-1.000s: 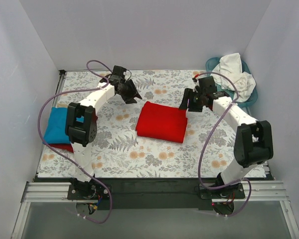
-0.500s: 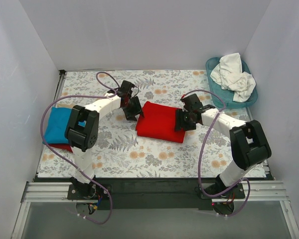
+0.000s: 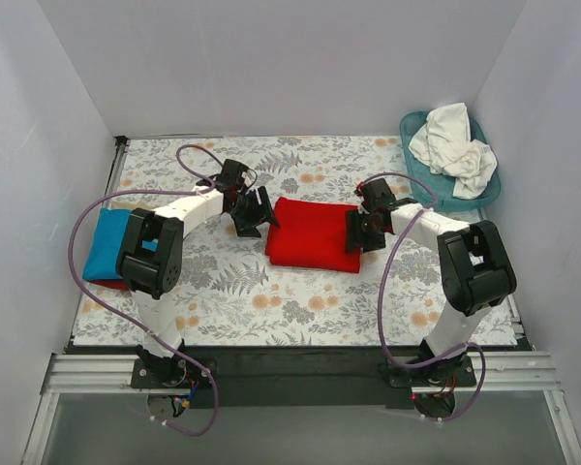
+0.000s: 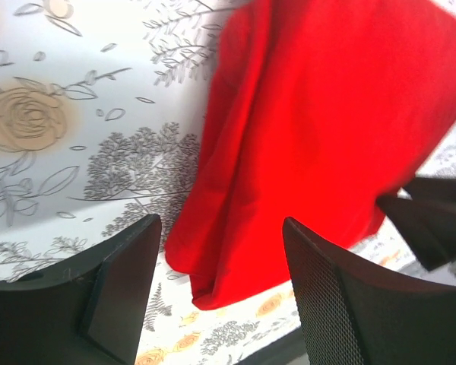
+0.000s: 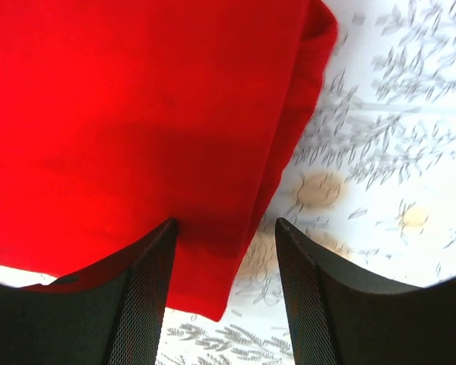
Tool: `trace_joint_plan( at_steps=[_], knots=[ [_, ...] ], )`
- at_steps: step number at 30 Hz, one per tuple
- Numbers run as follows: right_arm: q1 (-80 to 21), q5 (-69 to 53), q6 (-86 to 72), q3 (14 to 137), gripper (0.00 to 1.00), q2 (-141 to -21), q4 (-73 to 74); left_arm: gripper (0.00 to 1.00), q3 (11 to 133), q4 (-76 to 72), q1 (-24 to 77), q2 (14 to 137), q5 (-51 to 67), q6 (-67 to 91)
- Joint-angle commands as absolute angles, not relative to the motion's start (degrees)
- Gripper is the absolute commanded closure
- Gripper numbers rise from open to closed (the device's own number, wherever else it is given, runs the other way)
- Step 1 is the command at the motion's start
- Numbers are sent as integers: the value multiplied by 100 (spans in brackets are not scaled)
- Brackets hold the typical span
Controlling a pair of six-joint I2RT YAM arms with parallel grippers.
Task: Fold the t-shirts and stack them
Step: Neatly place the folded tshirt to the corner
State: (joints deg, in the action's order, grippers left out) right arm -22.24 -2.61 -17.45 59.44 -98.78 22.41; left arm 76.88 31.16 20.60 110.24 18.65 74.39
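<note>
Both gaping empty, left gripper and right gripper flank the red t-shirt.

Left fingers wider; right fingers lower, both beside red t-shirt.

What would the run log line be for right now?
red shirt: folded, mid-table | left gripper: open, at its left edge | right gripper: open, at its right edge | blue shirt: folded, far left
</note>
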Motion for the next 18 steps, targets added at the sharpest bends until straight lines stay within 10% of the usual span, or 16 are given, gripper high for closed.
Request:
trace_joint_plan(
  at_steps=[1,18],
  knots=[
    [-2039,-421,-1442,6247,39,-10405,2101,36,7524,2733,2048,10915,2452,7382],
    [-1740,-2030,-1591,6785,40,-10960,1565,40,7260,2426,2338,11478,2162,8006]
  ],
)
